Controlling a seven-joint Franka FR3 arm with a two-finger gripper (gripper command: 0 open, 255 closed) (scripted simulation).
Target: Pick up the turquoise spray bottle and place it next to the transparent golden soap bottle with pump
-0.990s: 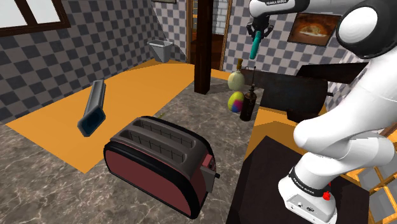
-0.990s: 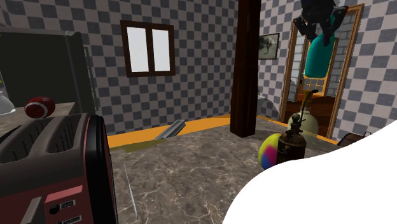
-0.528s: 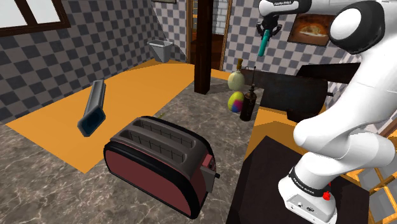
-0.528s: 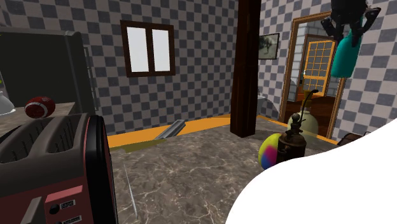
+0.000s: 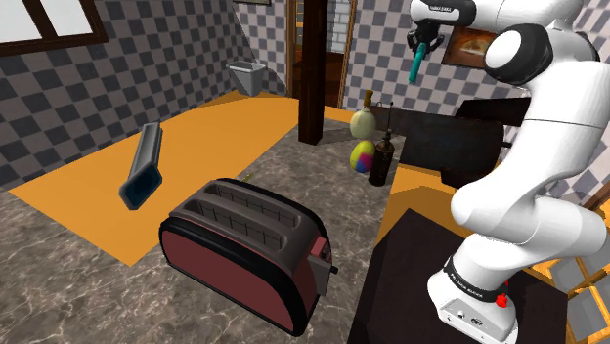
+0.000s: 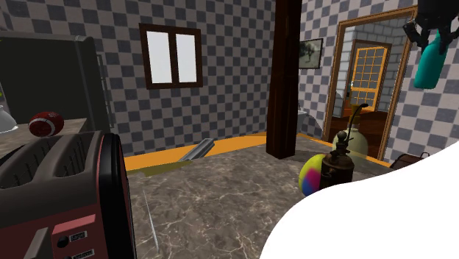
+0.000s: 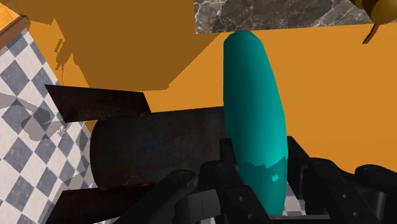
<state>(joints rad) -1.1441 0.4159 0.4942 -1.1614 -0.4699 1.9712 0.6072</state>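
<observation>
- Shoulder view, upper right: holds the turquoise spray bottle (image 5: 418, 63) in the gripper (image 5: 423, 41), high above everything on the marble counter (image 5: 98, 293).
- Clamped onto one end of that bottle, with a black finger (image 7: 331, 188) pressed against each side in the wrist view; grips nothing else.
- Hangs below the hand with its long axis close to vertical, the free end leaning a little toward the shoulder view's left.
- Lies well apart from the pale golden soap bottle (image 5: 363, 123), which stands down and toward the shoulder view's left of the hand, near the counter's far edge.
- Stands close behind a multicoloured ball (image 5: 362, 156) and a dark bottle (image 5: 381, 156), with bare marble on the side nearer the dark pillar (image 5: 313, 68).
- Second exterior view: same layout, with the held bottle at top right and the soap bottle lower and to its left.
- Looks past the held bottle onto orange floor and a dark cylinder (image 7: 153, 146) in the wrist view, with marble only at the far edge; probably hovers beyond the counter's edge.
- Likely calls for travel back over the marble, then a long descent, keeping the axis upright and landing beside the soap bottle, clear of ball and dark bottle.
</observation>
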